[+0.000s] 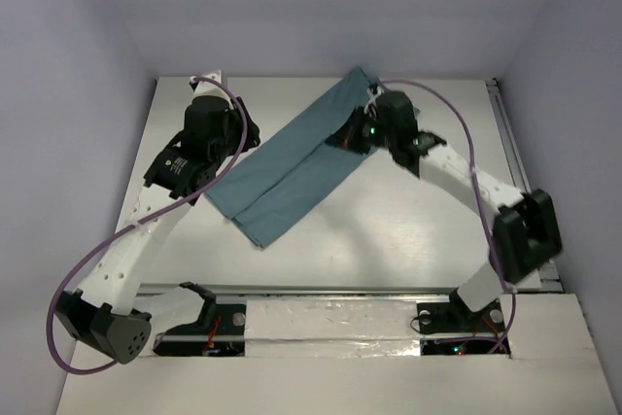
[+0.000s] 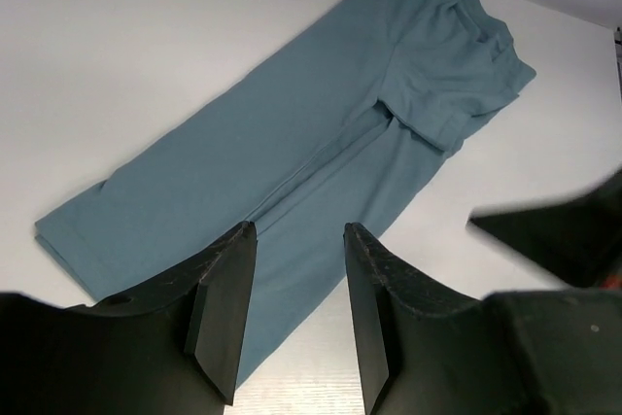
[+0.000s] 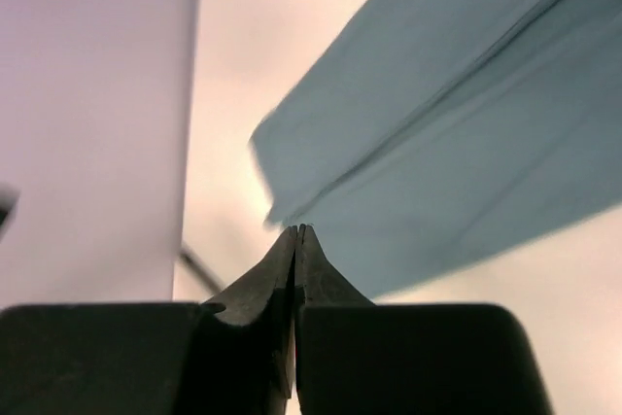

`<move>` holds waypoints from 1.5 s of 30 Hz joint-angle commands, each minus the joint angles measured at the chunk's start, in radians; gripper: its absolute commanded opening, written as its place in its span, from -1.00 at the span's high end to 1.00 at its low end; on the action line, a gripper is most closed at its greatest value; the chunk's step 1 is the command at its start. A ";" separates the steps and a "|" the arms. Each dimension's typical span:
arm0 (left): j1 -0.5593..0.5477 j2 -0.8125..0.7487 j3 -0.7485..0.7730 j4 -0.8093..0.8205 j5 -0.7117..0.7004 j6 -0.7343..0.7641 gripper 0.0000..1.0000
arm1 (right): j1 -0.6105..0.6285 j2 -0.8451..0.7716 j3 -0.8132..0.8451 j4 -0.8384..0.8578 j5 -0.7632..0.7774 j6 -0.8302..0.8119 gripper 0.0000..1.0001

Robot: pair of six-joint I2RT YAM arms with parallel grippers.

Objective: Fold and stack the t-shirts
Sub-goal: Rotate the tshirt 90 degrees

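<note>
A plain teal t-shirt (image 1: 292, 167) lies on the white table, folded lengthwise into a long strip that runs diagonally from the far middle to the near left. It shows flat in the left wrist view (image 2: 321, 133), collar end far right, and blurred in the right wrist view (image 3: 466, 143). My left gripper (image 1: 243, 135) (image 2: 298, 232) is open and empty, hovering over the strip's left side. My right gripper (image 1: 352, 135) (image 3: 298, 230) is shut with nothing between its fingers, well above the middle of the strip.
Pale walls close in the table on the left, back and right. A metal rail (image 1: 501, 133) runs along the right edge. A taped strip and the arm bases (image 1: 321, 323) sit at the near edge. The right arm's dark tip (image 2: 554, 230) shows in the left wrist view.
</note>
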 commanded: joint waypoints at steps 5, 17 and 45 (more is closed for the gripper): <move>0.011 0.015 0.080 0.031 0.039 0.027 0.32 | 0.321 -0.083 -0.472 0.251 0.179 0.237 0.09; 0.011 -0.016 -0.006 0.032 0.075 0.018 0.38 | 0.389 0.222 -0.443 0.398 0.236 0.456 0.08; 0.011 0.605 0.141 0.250 0.127 0.097 0.24 | 0.305 -0.899 -0.784 -0.659 0.366 0.270 -0.39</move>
